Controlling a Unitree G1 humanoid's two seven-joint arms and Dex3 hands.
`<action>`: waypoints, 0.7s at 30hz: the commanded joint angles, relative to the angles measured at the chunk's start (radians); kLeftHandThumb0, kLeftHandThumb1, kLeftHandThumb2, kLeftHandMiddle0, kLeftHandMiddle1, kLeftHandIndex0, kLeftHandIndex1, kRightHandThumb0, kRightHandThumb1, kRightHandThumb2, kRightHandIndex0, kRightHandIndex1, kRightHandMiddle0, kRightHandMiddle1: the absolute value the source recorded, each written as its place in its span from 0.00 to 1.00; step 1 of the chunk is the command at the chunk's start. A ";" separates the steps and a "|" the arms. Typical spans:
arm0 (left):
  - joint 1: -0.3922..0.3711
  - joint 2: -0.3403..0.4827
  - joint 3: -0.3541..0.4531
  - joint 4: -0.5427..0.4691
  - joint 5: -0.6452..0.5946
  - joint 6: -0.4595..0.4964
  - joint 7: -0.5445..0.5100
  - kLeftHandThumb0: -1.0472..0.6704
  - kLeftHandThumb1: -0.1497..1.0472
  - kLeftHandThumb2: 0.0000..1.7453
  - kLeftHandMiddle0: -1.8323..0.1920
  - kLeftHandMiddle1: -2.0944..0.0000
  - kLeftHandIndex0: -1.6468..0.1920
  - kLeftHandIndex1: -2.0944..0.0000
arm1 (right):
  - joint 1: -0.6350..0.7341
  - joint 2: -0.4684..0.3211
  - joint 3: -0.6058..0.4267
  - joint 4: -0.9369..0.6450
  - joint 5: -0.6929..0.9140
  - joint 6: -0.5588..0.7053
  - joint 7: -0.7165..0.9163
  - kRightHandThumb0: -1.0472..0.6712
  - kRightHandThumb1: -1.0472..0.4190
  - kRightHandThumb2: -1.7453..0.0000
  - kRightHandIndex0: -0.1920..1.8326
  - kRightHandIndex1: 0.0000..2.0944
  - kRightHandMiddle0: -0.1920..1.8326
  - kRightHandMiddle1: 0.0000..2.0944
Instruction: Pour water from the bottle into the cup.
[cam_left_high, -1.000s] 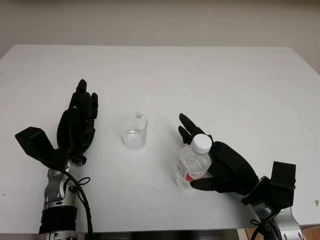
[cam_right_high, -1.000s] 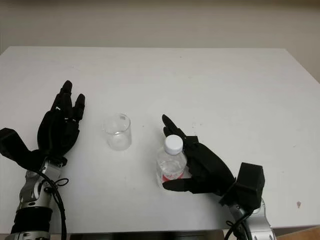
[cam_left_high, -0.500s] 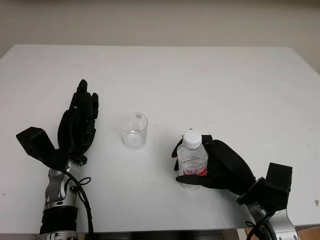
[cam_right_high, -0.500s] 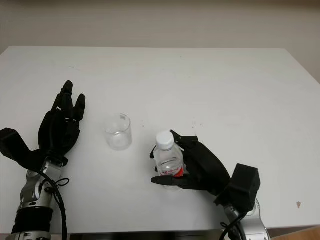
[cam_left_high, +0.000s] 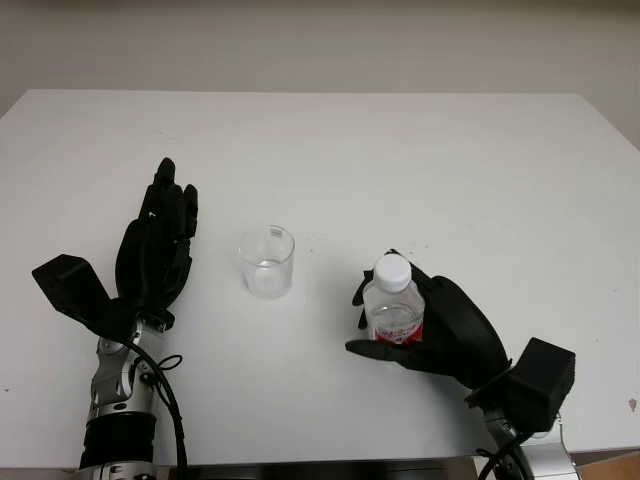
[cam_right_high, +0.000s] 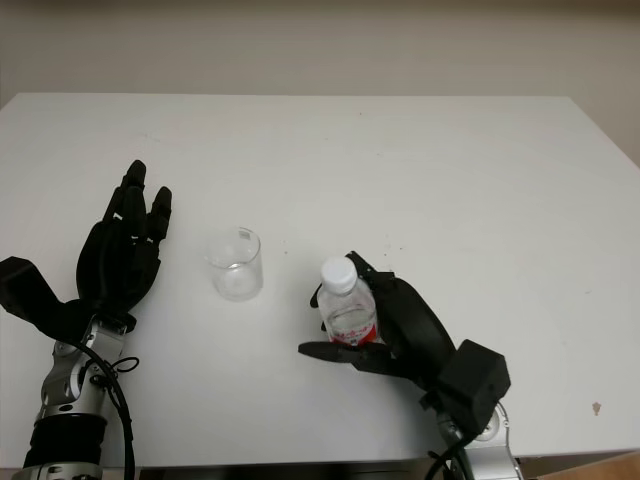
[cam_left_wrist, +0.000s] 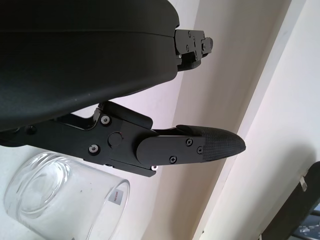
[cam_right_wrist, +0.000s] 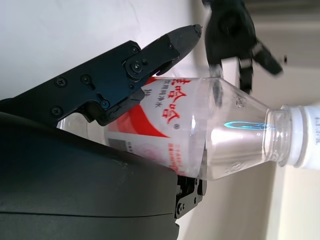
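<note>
A clear plastic bottle (cam_left_high: 393, 305) with a white cap and a red label stands upright in my right hand (cam_left_high: 430, 330), which is shut on it at the front right of the white table (cam_left_high: 400, 160). The bottle's label (cam_right_wrist: 160, 120) shows between the fingers in the right wrist view. The clear glass cup (cam_left_high: 267, 261) stands upright to the left of the bottle, a short gap apart. My left hand (cam_left_high: 155, 250) is open just left of the cup, apart from it. In the left wrist view the cup (cam_left_wrist: 60, 200) sits beside a black finger (cam_left_wrist: 200, 145).
The table's front edge (cam_left_high: 320, 465) runs just below both forearms. A pale wall (cam_left_high: 320, 40) stands behind the far edge.
My right hand has closed around the bottle and shifted it a little away. The left hand and the cup have not moved.
</note>
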 joint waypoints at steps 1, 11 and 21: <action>-0.004 0.001 0.002 -0.003 -0.001 -0.003 0.000 0.20 1.00 0.22 0.93 0.97 0.92 0.97 | -0.074 0.015 -0.016 0.024 -0.011 -0.025 -0.028 0.46 0.00 0.88 0.90 1.00 0.81 1.00; 0.003 0.005 0.002 -0.009 0.002 -0.008 0.001 0.20 1.00 0.22 0.94 0.97 0.92 0.98 | -0.438 -0.004 -0.016 0.320 -0.176 -0.115 -0.165 0.50 0.00 0.84 0.94 1.00 0.91 1.00; 0.004 0.005 0.002 -0.013 0.000 -0.001 0.006 0.20 1.00 0.21 0.94 0.98 0.93 0.98 | -0.712 -0.058 0.071 0.652 -0.424 -0.215 -0.342 0.54 0.01 0.88 0.81 1.00 0.73 1.00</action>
